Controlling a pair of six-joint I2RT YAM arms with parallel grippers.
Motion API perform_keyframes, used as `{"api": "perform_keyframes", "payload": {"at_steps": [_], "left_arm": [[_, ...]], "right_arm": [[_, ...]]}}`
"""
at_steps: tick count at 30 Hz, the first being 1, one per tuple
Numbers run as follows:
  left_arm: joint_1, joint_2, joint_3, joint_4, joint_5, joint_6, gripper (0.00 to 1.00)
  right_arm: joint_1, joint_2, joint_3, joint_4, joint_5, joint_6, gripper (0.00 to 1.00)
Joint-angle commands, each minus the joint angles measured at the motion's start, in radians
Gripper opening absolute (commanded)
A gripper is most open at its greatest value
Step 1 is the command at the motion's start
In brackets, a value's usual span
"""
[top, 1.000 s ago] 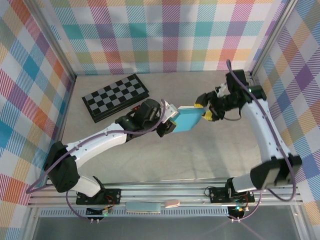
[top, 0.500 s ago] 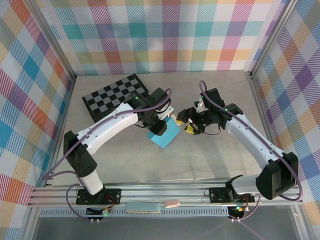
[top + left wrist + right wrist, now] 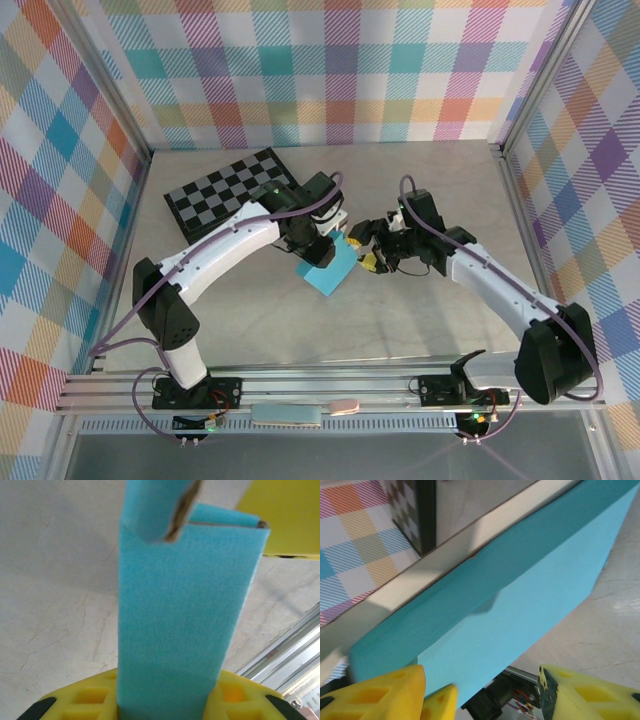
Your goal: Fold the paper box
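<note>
The paper box (image 3: 333, 270) is a flat turquoise rectangle held tilted just above the table's middle. My left gripper (image 3: 322, 250) is shut on its upper end. In the left wrist view the box (image 3: 180, 605) rises from between the yellow fingers (image 3: 240, 700), with a loose flap curled at its far end. My right gripper (image 3: 362, 252) is at the box's right edge, open. In the right wrist view the box (image 3: 535, 580) slants across the frame in front of the spread yellow fingers (image 3: 385, 695), and the left one is close against it.
A black-and-grey checkerboard (image 3: 230, 193) lies at the back left, just behind the left arm. Its edge (image 3: 412, 510) appears beyond the box. Plaid walls enclose three sides, and an aluminium rail (image 3: 330, 385) runs along the near edge.
The left arm has carried the box left and down towards the table's middle, turning it. The right gripper has followed it leftward and stayed at its edge. The left arm has moved little in the last half second.
</note>
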Motion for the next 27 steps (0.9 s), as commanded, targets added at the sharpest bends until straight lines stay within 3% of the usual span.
{"api": "perform_keyframes", "payload": {"at_steps": [1, 8, 27], "left_arm": [[0.014, 0.068, -0.001, -0.093, 0.025, 0.002, 0.24], [0.022, 0.083, 0.024, -0.098, 0.044, 0.014, 0.24], [0.027, 0.114, 0.072, -0.087, 0.1, 0.038, 0.25]], "right_arm": [[-0.004, -0.085, -0.035, 0.125, 0.009, 0.077, 0.63], [0.0, -0.009, 0.015, 0.158, -0.056, 0.068, 0.62], [0.011, 0.089, 0.044, 0.213, -0.062, 0.05, 0.62]]}}
